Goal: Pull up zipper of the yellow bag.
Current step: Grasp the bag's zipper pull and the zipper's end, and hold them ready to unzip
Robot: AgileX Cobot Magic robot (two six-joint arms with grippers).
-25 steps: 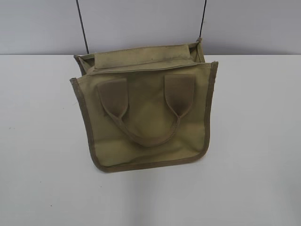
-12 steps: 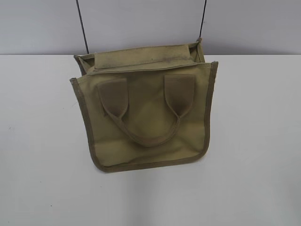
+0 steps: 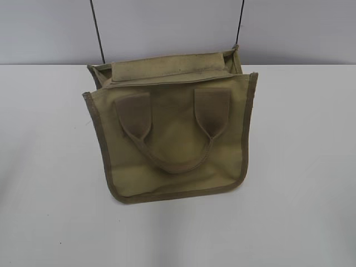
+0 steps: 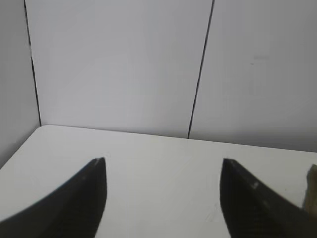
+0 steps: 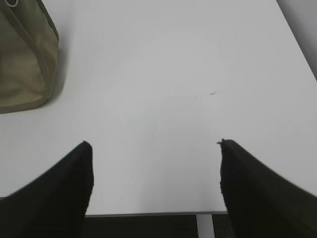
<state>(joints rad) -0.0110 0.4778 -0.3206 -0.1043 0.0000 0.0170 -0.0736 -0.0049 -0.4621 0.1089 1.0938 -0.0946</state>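
Exterior camera looked down at slant across white table [image 3: 50,167] toward back wall [image 3: 167,28], bag [image 3: 172,144] centered, fairly near. My left wrist camera sat well above table, faced wall panels [image 4: 119,64] past spread fingers [image 4: 84,198]. Right wrist camera looked down over table [image 5: 163,74] to its edge. Right wrist and exterior views shared bag [image 5: 22,54]; left wrist caught sliver only.

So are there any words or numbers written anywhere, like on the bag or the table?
None: no words, numbers or logos can be read in any view.
The yellow bag: plain cloth, with no print or tag on the sides that show.
The table: bare white, with only a faint scuff, not writing.
The wall: blank panels with dark seams.
The left pincer and right pincer: dark, with no markings.
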